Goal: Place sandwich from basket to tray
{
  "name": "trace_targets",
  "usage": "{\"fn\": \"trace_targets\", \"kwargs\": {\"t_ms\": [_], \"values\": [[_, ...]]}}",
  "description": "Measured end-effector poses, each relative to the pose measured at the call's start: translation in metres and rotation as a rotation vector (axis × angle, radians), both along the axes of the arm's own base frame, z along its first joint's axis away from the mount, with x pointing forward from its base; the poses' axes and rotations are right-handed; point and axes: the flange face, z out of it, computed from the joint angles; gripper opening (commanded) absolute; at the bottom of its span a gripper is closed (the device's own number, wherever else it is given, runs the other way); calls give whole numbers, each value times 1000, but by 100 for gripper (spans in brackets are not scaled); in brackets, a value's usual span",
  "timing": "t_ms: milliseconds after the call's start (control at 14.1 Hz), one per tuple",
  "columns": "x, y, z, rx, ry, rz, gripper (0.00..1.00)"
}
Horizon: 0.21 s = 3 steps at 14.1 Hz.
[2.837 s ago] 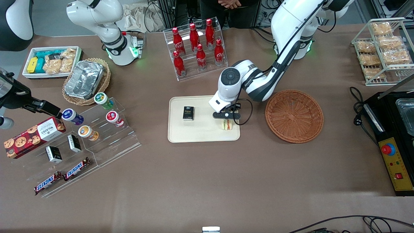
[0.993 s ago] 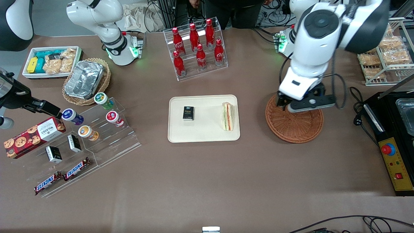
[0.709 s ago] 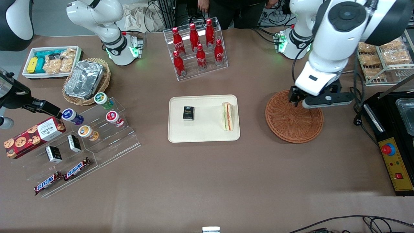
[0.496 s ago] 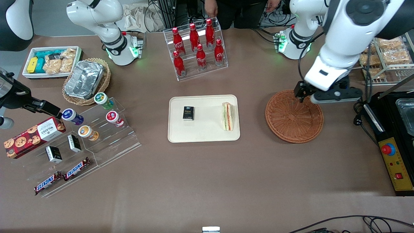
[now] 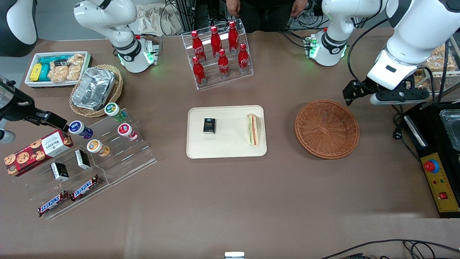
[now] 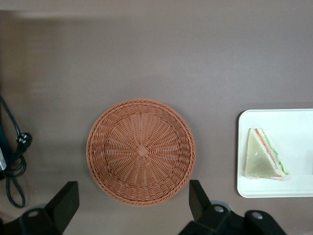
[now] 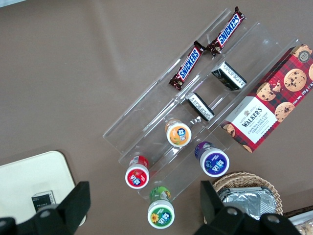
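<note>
The sandwich (image 5: 253, 129) lies on the cream tray (image 5: 230, 145), near the tray's edge toward the basket; it also shows in the left wrist view (image 6: 264, 159) on the tray (image 6: 293, 122). The reddish-brown basket (image 5: 326, 128) stands empty beside the tray and also shows in the left wrist view (image 6: 141, 152). My left gripper (image 5: 377, 95) hangs high above the table, farther from the front camera than the basket and toward the working arm's end. It (image 6: 132, 203) is open wide and empty, its fingers (image 6: 66, 203) spread far less wide than the basket.
A small black box (image 5: 209, 126) lies on the tray. A rack of red cola bottles (image 5: 219, 50) stands farther from the front camera. A black machine (image 5: 440, 144), a cable (image 5: 395, 122) and a wire rack of pastries (image 5: 427, 54) are at the working arm's end.
My gripper let go of the sandwich on the tray, rose, and moved over the basket toward the working arm's end. The sandwich now lies on the tray.
</note>
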Motion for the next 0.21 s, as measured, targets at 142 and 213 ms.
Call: {"fn": "trace_targets", "kwargs": {"t_ms": [142, 213], "values": [[8, -1, 5, -2, 2, -26, 100], [12, -1, 8, -3, 10, -33, 100]]}}
